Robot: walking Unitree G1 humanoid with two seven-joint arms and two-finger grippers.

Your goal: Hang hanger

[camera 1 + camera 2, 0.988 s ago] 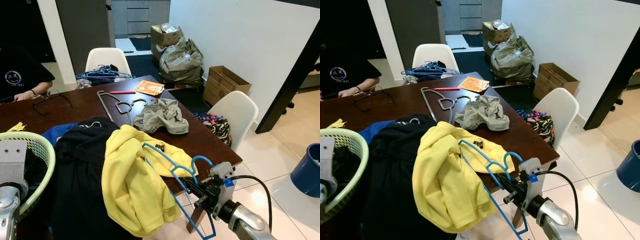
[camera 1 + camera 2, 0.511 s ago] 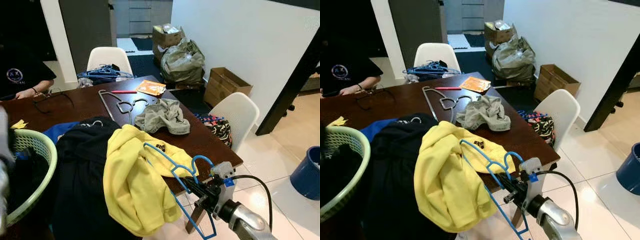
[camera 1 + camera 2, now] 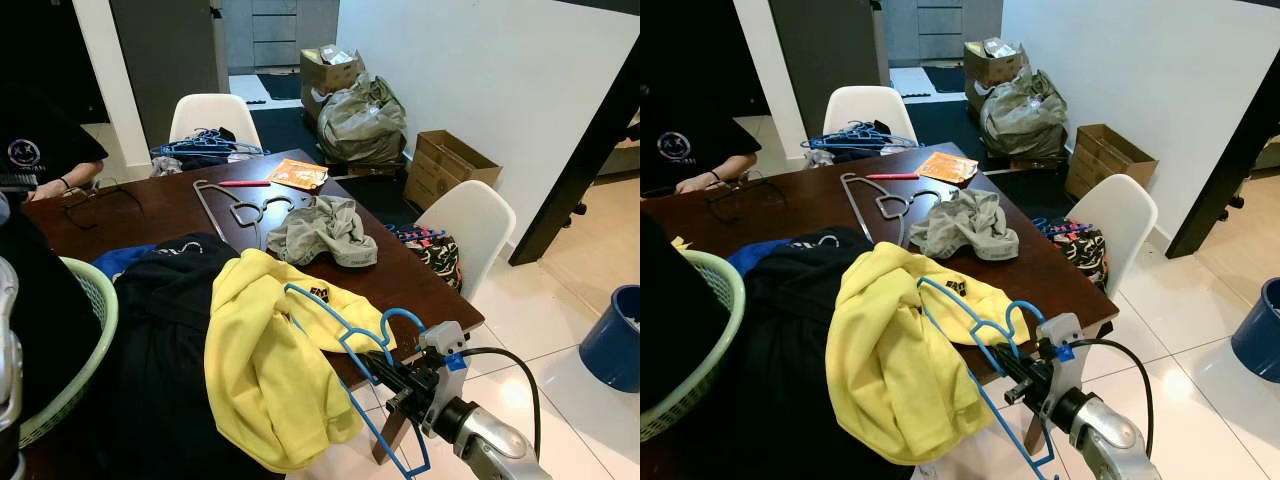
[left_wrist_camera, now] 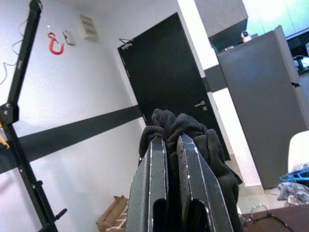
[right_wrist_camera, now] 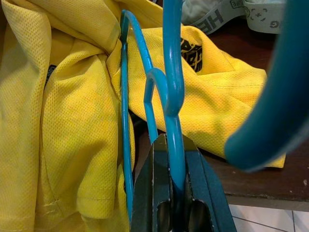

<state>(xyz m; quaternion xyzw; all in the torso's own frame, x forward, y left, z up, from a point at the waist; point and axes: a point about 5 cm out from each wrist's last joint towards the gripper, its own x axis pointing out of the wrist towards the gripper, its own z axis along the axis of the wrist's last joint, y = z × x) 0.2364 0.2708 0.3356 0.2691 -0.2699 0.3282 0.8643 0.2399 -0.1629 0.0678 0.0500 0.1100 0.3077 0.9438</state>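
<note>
Glossy blue plastic hanger (image 3: pixel 345 345), yellow mesh cloth shirt (image 3: pixel 270 370), polished dark wood table (image 3: pixel 400 280), glossy tiled floor (image 3: pixel 540 350)

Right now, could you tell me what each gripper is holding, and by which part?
The right gripper clamps the blue hanger at its neck, just below the hook. The left gripper pinches a bunched fold of black garment.

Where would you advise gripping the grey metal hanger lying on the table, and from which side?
Judging by its pose, grip the grey metal hanger on its long straight bar, coming from above. It lies flat on the table; that bar is bare, while the hook end sits close to the grey garment.
</note>
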